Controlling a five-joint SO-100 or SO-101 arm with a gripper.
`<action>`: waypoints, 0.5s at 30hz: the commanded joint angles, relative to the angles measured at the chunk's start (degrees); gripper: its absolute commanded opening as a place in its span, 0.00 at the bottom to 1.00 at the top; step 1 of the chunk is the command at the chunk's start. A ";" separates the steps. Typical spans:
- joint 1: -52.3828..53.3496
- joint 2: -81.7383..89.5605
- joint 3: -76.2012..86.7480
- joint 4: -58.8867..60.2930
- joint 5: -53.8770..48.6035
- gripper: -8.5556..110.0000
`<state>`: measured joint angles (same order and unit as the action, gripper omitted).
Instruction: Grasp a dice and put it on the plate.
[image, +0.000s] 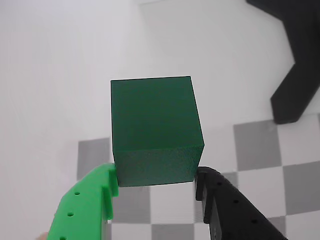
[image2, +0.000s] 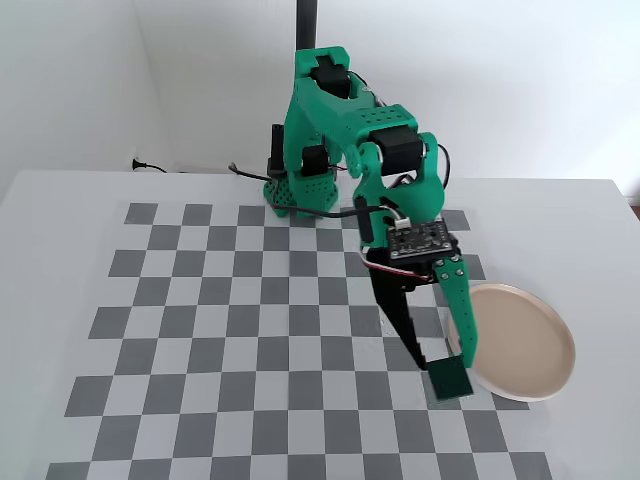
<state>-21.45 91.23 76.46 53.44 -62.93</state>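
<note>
My gripper is shut on the dice, a plain dark green cube, with the bright green finger on its left side and the black finger on its right. In the fixed view the gripper points down and holds the dice well above the checkerboard, right at the left edge of the plate. The dice does not touch the board. The round beige-pink plate lies empty at the right of the board. It is out of the wrist view.
A grey and white checkerboard mat covers the white table. The arm's base and a black pole stand at the back. A black stand foot shows at the wrist view's top right.
</note>
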 joint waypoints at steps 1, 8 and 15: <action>-5.19 4.31 -1.05 0.88 0.26 0.04; -12.30 0.35 -1.05 1.14 -0.35 0.04; -16.96 -5.01 -1.14 0.18 -1.23 0.04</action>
<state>-36.83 86.13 76.46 54.93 -63.28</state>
